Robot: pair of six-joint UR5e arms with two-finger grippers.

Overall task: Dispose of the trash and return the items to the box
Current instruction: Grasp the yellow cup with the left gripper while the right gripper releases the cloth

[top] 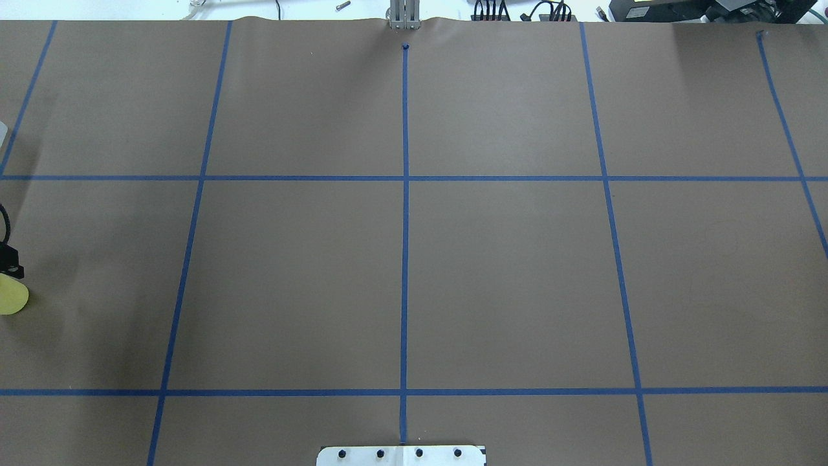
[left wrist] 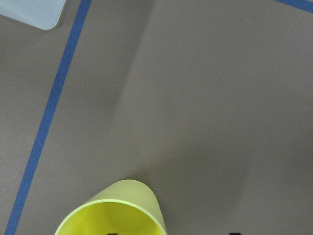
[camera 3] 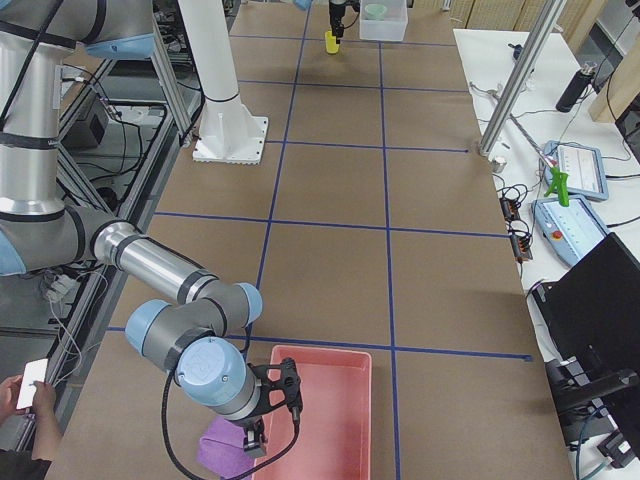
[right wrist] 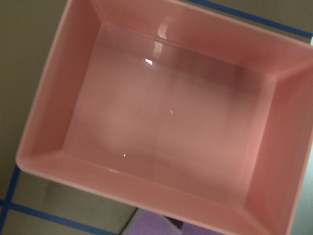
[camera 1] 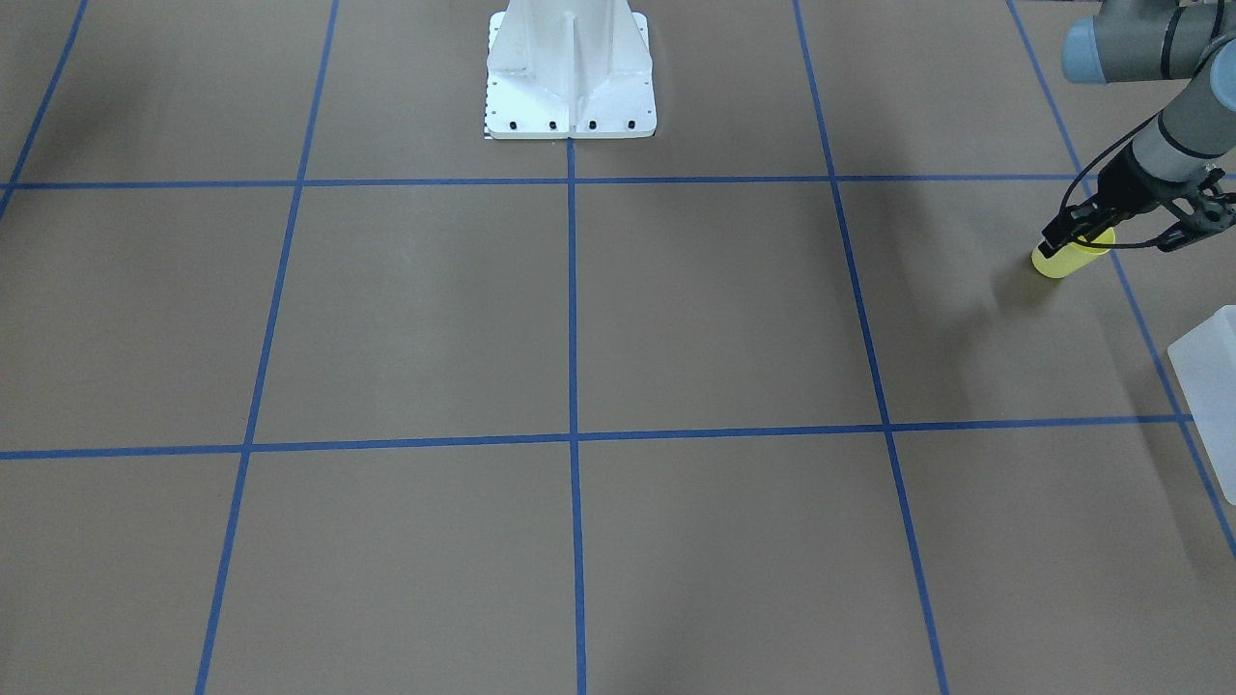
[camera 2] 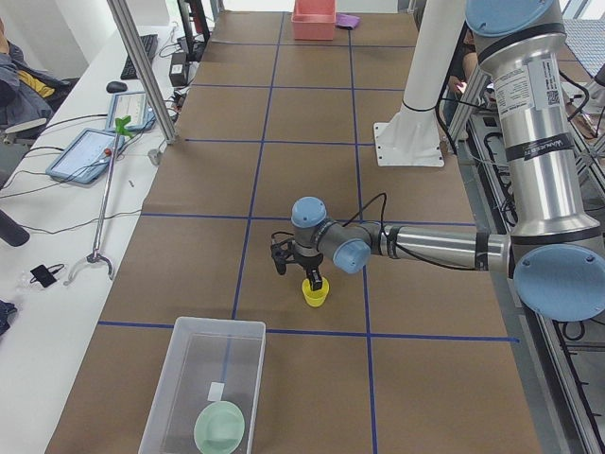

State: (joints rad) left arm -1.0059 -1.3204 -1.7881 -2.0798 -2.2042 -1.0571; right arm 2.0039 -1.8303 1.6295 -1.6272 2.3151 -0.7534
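Observation:
A yellow cup stands upright on the brown table, also in the overhead view and the left wrist view. My left gripper is at its rim, seen too in the exterior left view. It looks open, with one fingertip inside the cup and the other outside. The translucent white box lies nearby and holds a green bowl. My right gripper hangs at the rim of a pink bin. It is open.
A purple crumpled item lies on the table beside the pink bin, under my right wrist. The white robot base stands at mid-table. A corner of the box shows beyond a blue tape line.

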